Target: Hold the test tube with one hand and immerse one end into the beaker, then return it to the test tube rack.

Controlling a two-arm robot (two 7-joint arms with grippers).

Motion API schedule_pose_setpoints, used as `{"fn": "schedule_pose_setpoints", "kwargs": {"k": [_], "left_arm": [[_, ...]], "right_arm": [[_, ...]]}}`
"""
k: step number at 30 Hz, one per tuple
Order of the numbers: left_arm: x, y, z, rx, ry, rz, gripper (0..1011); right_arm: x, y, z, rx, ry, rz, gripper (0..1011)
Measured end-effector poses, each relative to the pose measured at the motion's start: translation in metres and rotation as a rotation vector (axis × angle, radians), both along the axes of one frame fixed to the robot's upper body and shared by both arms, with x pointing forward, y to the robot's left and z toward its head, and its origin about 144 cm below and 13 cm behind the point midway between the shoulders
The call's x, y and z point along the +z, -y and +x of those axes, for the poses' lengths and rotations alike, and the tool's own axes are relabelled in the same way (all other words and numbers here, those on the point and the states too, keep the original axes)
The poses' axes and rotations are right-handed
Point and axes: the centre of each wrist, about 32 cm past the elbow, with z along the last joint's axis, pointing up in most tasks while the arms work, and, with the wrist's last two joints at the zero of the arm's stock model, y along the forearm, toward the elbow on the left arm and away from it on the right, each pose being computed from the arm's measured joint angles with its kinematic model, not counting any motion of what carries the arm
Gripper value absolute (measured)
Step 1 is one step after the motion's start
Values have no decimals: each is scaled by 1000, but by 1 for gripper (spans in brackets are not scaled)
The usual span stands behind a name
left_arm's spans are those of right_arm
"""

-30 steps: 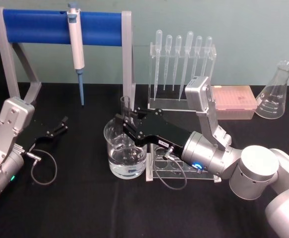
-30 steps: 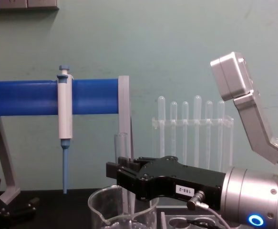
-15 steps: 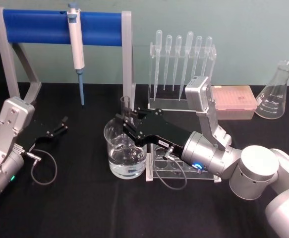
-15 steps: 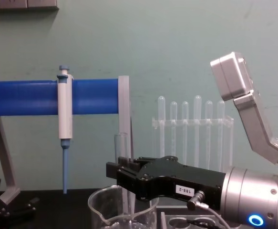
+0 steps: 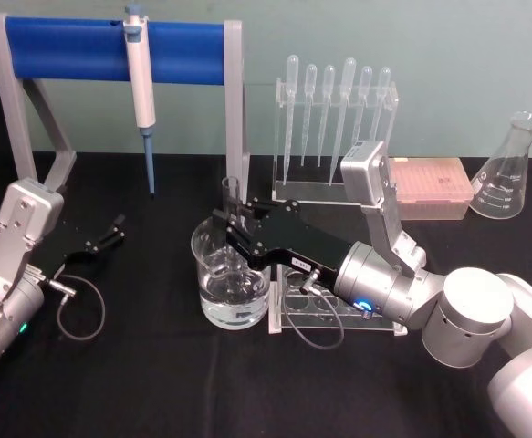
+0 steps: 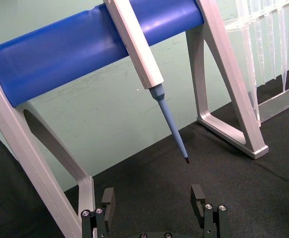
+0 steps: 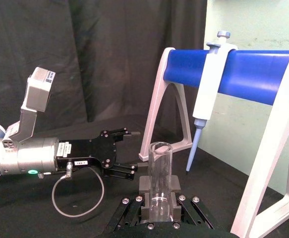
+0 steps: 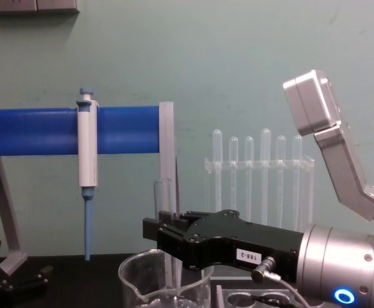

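light: even and fairly bright, can't tell the source | shadows: soft, barely any on the black table (image 5: 156, 383) | glare: little glints on the beaker (image 5: 232, 292) and test tube (image 7: 160, 168), blue ring (image 8: 344, 296) glowing on the wrist | dark spot: black curtain (image 7: 60, 59) soaks up light

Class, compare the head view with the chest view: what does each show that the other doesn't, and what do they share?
Head view, not chest: the water in the beaker, a conical flask and a pink box at far right. Chest view, not head: the readable 188-2 label on the right gripper. Both: that gripper's jaws shut on the upright test tube reaching into the beaker, and the pipettor hanging on the blue bar. The left gripper sits parked at left, jaws open.
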Motion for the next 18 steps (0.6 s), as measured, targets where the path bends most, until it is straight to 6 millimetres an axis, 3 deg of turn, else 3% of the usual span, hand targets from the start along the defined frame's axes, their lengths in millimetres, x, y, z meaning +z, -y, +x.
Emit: {"fn": "schedule_pose_setpoints", "kwargs": {"k": [18], "left_arm": [[0,0,0,0,0,0,1000]], "right_arm": [[0,0,0,0,0,0,225]]}}
